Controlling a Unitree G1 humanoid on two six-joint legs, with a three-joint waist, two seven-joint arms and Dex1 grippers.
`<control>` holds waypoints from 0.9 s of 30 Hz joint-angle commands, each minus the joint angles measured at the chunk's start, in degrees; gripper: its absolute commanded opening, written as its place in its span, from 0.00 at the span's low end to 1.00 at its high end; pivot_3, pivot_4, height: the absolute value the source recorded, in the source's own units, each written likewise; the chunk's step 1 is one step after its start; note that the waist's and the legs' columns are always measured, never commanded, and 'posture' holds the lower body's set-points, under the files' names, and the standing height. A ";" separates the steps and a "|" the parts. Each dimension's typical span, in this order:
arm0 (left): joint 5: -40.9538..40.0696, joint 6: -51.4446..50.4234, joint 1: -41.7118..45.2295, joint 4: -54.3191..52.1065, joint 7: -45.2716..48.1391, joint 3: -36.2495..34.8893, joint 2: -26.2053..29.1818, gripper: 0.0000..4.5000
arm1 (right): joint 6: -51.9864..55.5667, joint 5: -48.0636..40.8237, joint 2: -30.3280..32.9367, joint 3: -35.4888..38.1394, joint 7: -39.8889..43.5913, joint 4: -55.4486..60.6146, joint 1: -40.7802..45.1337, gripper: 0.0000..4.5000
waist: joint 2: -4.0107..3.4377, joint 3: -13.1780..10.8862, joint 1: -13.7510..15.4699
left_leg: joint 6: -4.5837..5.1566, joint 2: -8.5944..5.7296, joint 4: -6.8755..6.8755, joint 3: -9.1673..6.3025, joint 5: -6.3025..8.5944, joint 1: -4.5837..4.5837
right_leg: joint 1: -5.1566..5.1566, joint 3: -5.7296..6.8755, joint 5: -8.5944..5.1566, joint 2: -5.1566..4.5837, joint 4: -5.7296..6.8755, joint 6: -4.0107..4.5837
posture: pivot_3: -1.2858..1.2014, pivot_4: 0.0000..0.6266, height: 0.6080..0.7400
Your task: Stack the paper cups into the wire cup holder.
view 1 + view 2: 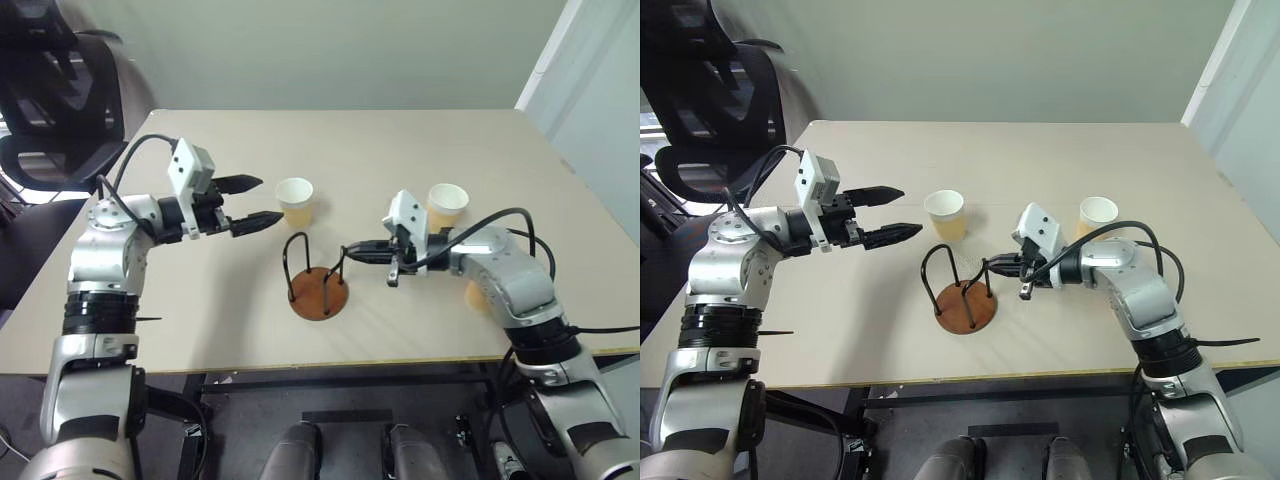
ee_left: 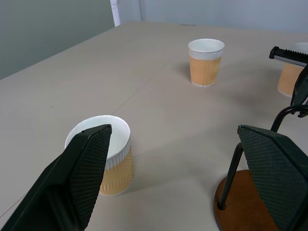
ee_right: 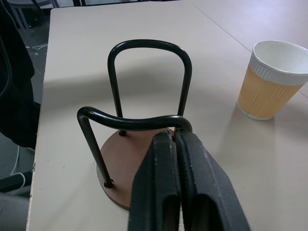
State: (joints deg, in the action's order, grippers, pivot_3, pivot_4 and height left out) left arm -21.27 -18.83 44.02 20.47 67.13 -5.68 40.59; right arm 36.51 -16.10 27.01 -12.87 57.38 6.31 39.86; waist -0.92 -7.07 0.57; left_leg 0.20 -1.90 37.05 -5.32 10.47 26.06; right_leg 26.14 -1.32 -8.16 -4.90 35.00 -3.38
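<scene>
The wire cup holder (image 1: 318, 292), a reddish-brown disc with two black wire loops, stands near the table's front middle. My right gripper (image 1: 348, 253) is shut, its fingertips against the top of the nearer loop (image 3: 134, 122); whether they pinch the wire is unclear. One paper cup (image 1: 295, 200) stands upright just behind the holder, a little in front of my open left gripper (image 1: 270, 200), and shows between its fingers (image 2: 86, 168) in the left wrist view. Further right stands a second cup (image 1: 447, 205). A third cup (image 1: 478, 297) is mostly hidden behind my right forearm.
The beige table (image 1: 400, 140) has bare room behind the cups. Its front edge (image 1: 330, 372) runs close below the holder. A black office chair (image 1: 50, 100) stands off the table's left corner. A wall lies beyond the far edge.
</scene>
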 commanded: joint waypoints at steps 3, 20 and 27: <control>-1.18 0.09 1.86 -1.76 -0.05 -1.69 1.18 1.00 | 0.26 -0.90 -0.16 -0.29 -0.47 2.84 -0.06 0.00 | 0.00 0.00 0.00 | 0.00 0.00 0.00 0.00 0.00 0.00 | 0.00 0.00 0.00 0.00 0.00 0.00 | 0.52 0.24 1.00; -1.09 0.41 1.66 -1.20 -0.16 -1.97 1.49 1.00 | -0.11 -0.18 -2.04 -0.24 -4.08 0.90 0.86 0.50 | 0.01 0.00 -0.01 | 0.00 0.00 0.00 0.00 0.01 0.00 | 0.01 0.00 0.00 0.00 0.00 0.00 | 0.52 0.24 1.00; -1.14 0.55 1.61 -0.98 -0.18 -2.06 1.63 1.00 | -1.16 0.89 -4.86 -0.82 -6.31 -0.79 1.74 0.50 | 0.01 0.00 -0.03 | -0.02 0.00 0.00 0.00 0.02 0.00 | 0.02 0.00 0.01 0.00 0.00 0.01 | 0.52 0.24 1.00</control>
State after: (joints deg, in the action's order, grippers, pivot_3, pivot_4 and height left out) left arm -21.37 -18.81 44.55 20.49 67.07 -5.91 41.36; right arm 36.60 -15.40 22.68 -13.77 51.95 4.64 39.96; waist -0.91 -7.06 0.54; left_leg 0.17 -1.90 37.04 -5.32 10.50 26.06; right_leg 26.16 -1.32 -8.15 -4.90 35.00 -3.37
